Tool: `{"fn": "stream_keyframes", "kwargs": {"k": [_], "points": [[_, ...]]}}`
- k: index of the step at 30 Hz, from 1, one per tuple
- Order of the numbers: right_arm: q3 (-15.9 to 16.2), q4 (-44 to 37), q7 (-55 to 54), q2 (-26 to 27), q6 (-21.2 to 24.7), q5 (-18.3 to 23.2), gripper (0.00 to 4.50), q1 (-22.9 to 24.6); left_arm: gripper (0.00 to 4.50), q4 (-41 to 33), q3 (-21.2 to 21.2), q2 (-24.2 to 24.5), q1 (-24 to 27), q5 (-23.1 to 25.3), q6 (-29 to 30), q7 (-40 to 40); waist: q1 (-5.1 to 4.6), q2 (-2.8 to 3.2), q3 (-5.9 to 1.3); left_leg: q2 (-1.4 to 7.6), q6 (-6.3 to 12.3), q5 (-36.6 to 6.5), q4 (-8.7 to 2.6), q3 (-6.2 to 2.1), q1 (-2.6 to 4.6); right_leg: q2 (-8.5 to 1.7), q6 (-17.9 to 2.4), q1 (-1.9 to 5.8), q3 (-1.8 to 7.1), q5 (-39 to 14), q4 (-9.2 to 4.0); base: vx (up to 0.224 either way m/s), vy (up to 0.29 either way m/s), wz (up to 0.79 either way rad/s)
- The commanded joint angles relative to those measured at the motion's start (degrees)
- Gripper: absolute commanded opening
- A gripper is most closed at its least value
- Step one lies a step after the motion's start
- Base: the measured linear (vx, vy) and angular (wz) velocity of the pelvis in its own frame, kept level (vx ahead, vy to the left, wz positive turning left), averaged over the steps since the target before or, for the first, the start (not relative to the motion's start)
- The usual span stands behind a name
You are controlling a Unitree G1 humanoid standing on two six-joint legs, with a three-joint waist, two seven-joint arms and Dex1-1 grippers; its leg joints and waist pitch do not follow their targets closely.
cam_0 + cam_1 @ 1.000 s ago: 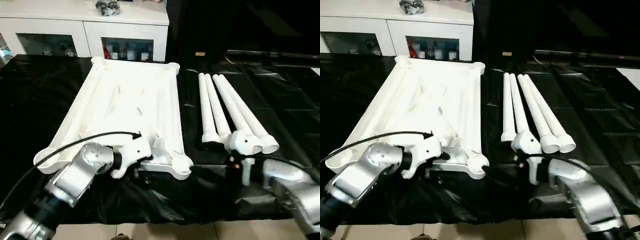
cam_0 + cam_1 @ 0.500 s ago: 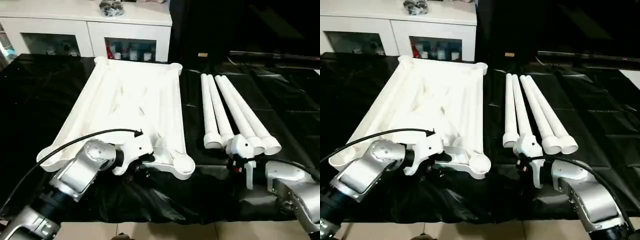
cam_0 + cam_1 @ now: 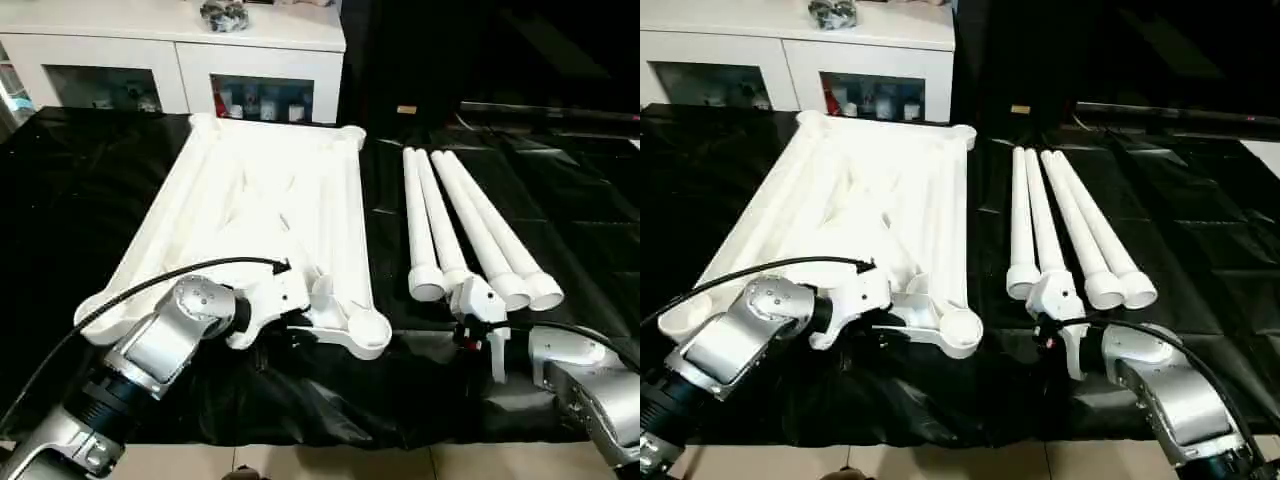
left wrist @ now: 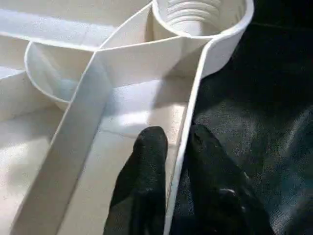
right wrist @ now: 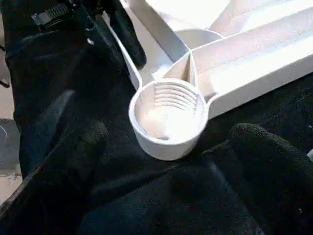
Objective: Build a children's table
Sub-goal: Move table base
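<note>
Left tool (image 4: 171, 147) pinches the tabletop (image 3: 270, 200) rim at its near edge. Right tool (image 5: 166, 166) gapes wide, empty, the corner socket (image 5: 167, 117) between its fingers.

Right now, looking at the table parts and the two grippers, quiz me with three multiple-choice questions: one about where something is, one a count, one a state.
1. Where do the legs lie relative to the table top?
A. to the robot's right of it
B. stacked on it
C. to the robot's left of it

2. How many legs lie there?
A. two
B. four
C. six

3. What is the left gripper doing?
A. hanging open above the legs
B. pinching the table top's rim
C. holding a leg

Answers: 1 A, the legs lie side by side on the black cover on that side. 2 B, four white tubes show in the head views. 3 B, its fingers sit on either side of the thin rim near a corner socket; the right gripper stands wide open.
</note>
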Motion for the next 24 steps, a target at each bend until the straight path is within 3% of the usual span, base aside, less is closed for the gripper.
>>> {"fn": "stream_keyframes", "kwargs": {"k": [1, 5, 10, 16, 24], "points": [[-0.3, -2.8, -0.7, -0.6, 1.7, 0.5, 4.5, -0.4, 0.54, -1.8, 0.1, -0.1, 0.1, 0.6, 1.7, 1.3, 0.13, -0.24, -2.91, 5.03, 2.6, -7.8, -4.48, -1.94, 1.55, -5.34, -15.1, 1.38, 1.87, -1.7, -3.28, 0.0, 0.0, 0.0], [-0.4, -5.0, -1.4, -0.5, 3.0, 0.7, 4.5, -0.3, 0.3, -5.4, 2.2, -1.3, 1.8, 1.1, 6.3, 5.5, -0.3, -0.33, -2.87, 5.04, 2.76, -8.0, -4.43, -1.93, 1.47, -5.43, -15.5, 1.46, 1.86, -1.2, -3.26, 0.0, 0.0, 0.0], [-0.2, -6.2, -2.1, -0.4, 3.8, 0.3, 4.5, -0.3, 0.16, -10.0, 2.9, -1.9, 4.1, 1.6, 10.4, 8.4, -0.62, -0.62, -2.66, 5.0, 2.35, -9.2, -4.48, -1.86, 1.5, -5.25, -15.0, 1.36, 1.91, -4.3, -3.69, 0.0, 0.0, 0.0], [0.3, -5.8, -2.6, -0.1, 4.1, -0.2, 4.5, -0.8, 0.03, -12.5, 3.9, -3.7, 5.6, 2.2, 13.7, 12.5, -0.45, -0.77, -2.58, 5.0, 2.5, -8.8, -4.44, -1.88, 1.52, -5.23, -14.7, 1.29, 1.92, -4.8, -3.74, 0.0, 0.0, 0.0], [0.8, -4.6, -2.8, 0.2, 3.8, -0.8, 4.5, -1.8, 0.03, -9.8, 5.4, -5.7, 4.4, 3.4, 9.9, 17.2, -0.39, -0.91, -2.63, 4.92, 2.83, -8.3, -4.37, -1.86, 1.43, -5.23, -13.9, 1.32, 1.95, -4.5, -3.8, 0.0, 0.0, 0.0]]}}
